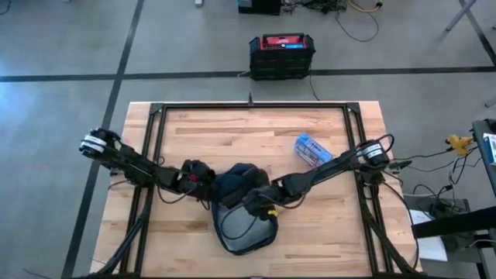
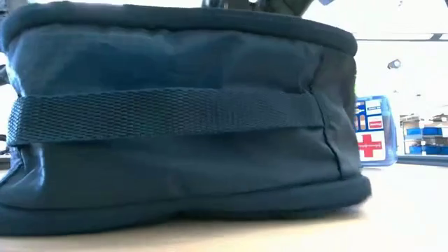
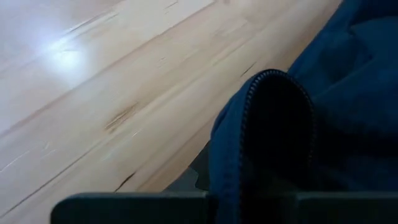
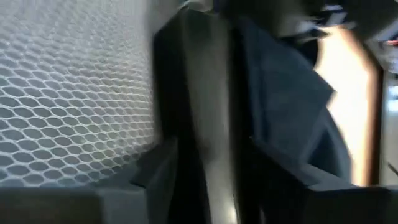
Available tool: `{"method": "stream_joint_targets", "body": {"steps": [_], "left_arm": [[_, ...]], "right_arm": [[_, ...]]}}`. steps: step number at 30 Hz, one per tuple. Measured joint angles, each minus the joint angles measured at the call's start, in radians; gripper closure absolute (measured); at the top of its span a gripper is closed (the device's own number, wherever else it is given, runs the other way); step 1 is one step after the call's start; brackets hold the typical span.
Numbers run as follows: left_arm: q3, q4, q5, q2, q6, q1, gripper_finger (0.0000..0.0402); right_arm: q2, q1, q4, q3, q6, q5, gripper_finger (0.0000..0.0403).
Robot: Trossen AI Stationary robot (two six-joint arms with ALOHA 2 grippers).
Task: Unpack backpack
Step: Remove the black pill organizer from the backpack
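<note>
My left gripper (image 1: 203,177) is clamped shut on the backpack's (image 1: 240,205) upper edge; its wrist view shows a fold of navy cloth with a zip seam pinched at the fingers. My right gripper (image 1: 263,203) sits at the mouth of the bag, over the pale mesh lining (image 4: 68,93), with dark fabric standing between its fingers (image 4: 292,180). I cannot tell whether those fingers are biting or loosening.

The backpack lies near the front middle of the wooden table (image 1: 194,132), its opening gaping upwards. From table height it fills the view, slumped, a webbing strap (image 2: 168,115) running across it.

I judge it soft and floppy: it will sag and fold wherever I lift, so one gripper should hold the rim while the other reaches inside. The zip edge or the strap looks like the firmest hold; the mesh looks flimsy and may snag.

A blue first-aid packet (image 1: 312,149) lies well apart, by the right arm.
</note>
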Motion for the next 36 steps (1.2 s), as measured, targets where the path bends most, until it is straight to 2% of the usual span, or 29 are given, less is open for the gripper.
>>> {"method": "stream_joint_targets", "body": {"steps": [4,7,12,15,25,29,36], "left_arm": [[0.000,0.019,0.005,0.006,0.008,0.000,0.0402],[-0.004,0.038,0.010,0.002,0.029,0.000,0.0402],[-0.009,0.125,0.035,0.004,0.083,-0.007,0.0402],[-0.010,0.149,0.050,0.006,0.112,-0.013,0.0402],[-0.010,0.183,0.123,0.005,0.221,-0.018,0.0402],[-0.009,0.196,0.159,-0.003,0.260,-0.018,0.0402],[0.016,0.179,0.325,-0.067,0.394,-0.018,0.0401]], "right_arm": [[0.054,0.000,-0.111,0.059,0.000,0.020,0.0162],[0.084,0.004,-0.102,0.066,-0.007,0.125,0.0142],[0.123,-0.002,-0.044,0.070,-0.060,0.267,0.0129],[0.125,-0.003,-0.019,0.074,-0.072,0.294,0.0130],[0.072,-0.002,-0.005,0.133,-0.083,0.291,0.0156],[0.069,-0.007,-0.025,0.136,-0.069,0.204,0.0151],[0.082,-0.013,-0.083,0.126,-0.083,0.179,0.0143]]}}
